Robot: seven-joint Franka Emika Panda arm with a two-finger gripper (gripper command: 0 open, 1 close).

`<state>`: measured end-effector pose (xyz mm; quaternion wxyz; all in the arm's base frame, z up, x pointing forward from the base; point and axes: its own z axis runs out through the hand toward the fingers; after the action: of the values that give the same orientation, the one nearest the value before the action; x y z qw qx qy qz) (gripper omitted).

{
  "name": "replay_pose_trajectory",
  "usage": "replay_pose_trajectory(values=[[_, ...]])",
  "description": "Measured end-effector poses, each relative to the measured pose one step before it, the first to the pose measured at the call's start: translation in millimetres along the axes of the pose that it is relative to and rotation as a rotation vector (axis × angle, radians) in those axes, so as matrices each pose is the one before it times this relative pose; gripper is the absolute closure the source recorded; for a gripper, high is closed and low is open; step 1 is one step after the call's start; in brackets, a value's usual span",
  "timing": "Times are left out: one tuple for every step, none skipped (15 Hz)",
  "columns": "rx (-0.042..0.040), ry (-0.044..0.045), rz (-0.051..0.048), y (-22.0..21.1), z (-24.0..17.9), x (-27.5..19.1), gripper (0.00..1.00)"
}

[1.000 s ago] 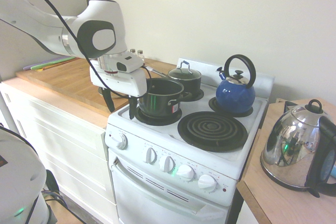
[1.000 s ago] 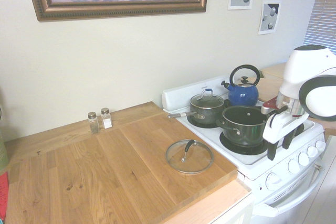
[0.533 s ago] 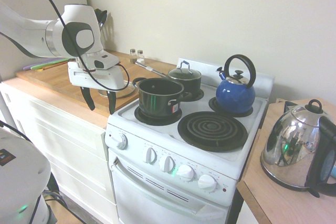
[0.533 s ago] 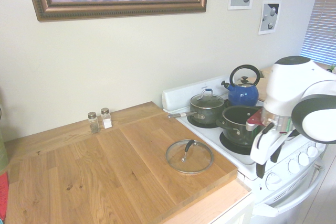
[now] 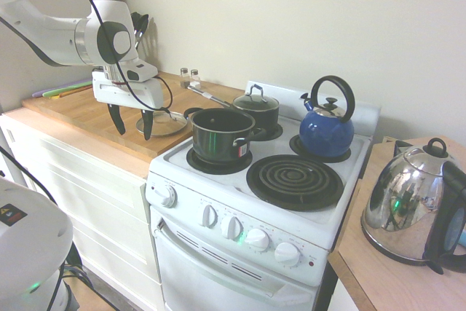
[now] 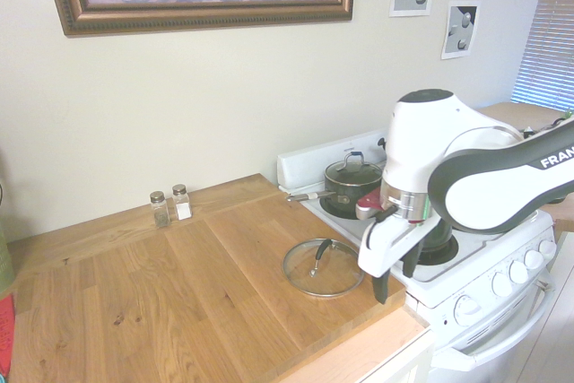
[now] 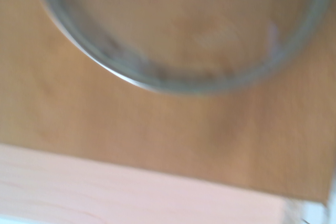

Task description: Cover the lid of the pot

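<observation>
Wooden tabletop (image 6: 179, 293) beside a white stove (image 5: 291, 216) carries the round clear glass lid with a black knob (image 6: 323, 266), lying flat near the front edge. Above it hangs the hand (image 5: 129, 120), fingers spread and empty. Only the first exterior view shows the wide black pot (image 5: 222, 135) whole on its burner; the wrist view gives a blurred lid rim.

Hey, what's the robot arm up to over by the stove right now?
It is going for the glass lid, which lies flat on the wooden counter beside the stove. The end effector hangs open and empty over the counter's front edge, next to the lid but not touching it. The pot sits uncovered on the front burner.
</observation>
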<state>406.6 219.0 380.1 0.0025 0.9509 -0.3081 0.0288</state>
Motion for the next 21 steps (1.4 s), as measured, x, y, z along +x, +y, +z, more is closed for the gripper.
replay_pose_trajectory(values=[[0.01138, 0.00436, 0.011, -9.18, -6.05, -2.36, 0.0], [0.01142, 0.00819, 0.01949, -8.73, -6.02, -1.6, 0.0], [0.00971, 0.01175, 0.02324, -8.87, -5.38, -2.05, 0.0], [0.00985, 0.01396, 0.03607, -8.85, -5.29, -2.02, 0.0], [0.00954, 0.01814, 0.04653, -8.85, -5.07, -0.98, 0.0], [0.01729, 0.02133, 0.05172, -9.68, -3.95, 1.17, 0.0], [0.0165, 0.02118, 0.04797, -10.22, -0.99, 2.51, 0.0], [0.01309, 0.01787, 0.05676, -10.15, 1.01, 3.92, 0.0], [0.01021, 0.01936, 0.06207, -9.41, 0.71, 3.4, 0.0], [0.01029, 0.01974, 0.06152, -6.39, 1.36, 1.95, 0.0], [0.01118, 0.02232, 0.06026, -3.16, 2.46, 0.87, 0.0], [0.00633, 0.02101, 0.05928, -0.39, 2.23, -0.77, 0.0], [0.00479, 0.01822, 0.04892, 0.46, 2.13, -3.96, 0.0], [0.00762, 0.01466, 0.03994, 1.04, 1.76, -6.62, 0.0], [0.00921, 0.00464, 0.03552, 0.57, 2.16, -5.94, 0.0], [0.01003, 0.00102, 0.03364, -0.17, 3.22, -3.75, 0.0], [0.00449, -0.00046, 0.02782, -1.1, 4.54, 0.67, 0.0], [0.00111, 0.00122, 0.02173, -2.34, 4.82, 5.14, 0.0], [0.00008, 0.00029, 0.01807, -3.3, 4.08, 7.53, 0.0], [0.00458, -0.00071, 0.0166, -4.21, 2.51, 8.36, 0.0], [0.00257, 0.00104, 0.01456, -3.48, 2.08, 7.37, 0.0]])
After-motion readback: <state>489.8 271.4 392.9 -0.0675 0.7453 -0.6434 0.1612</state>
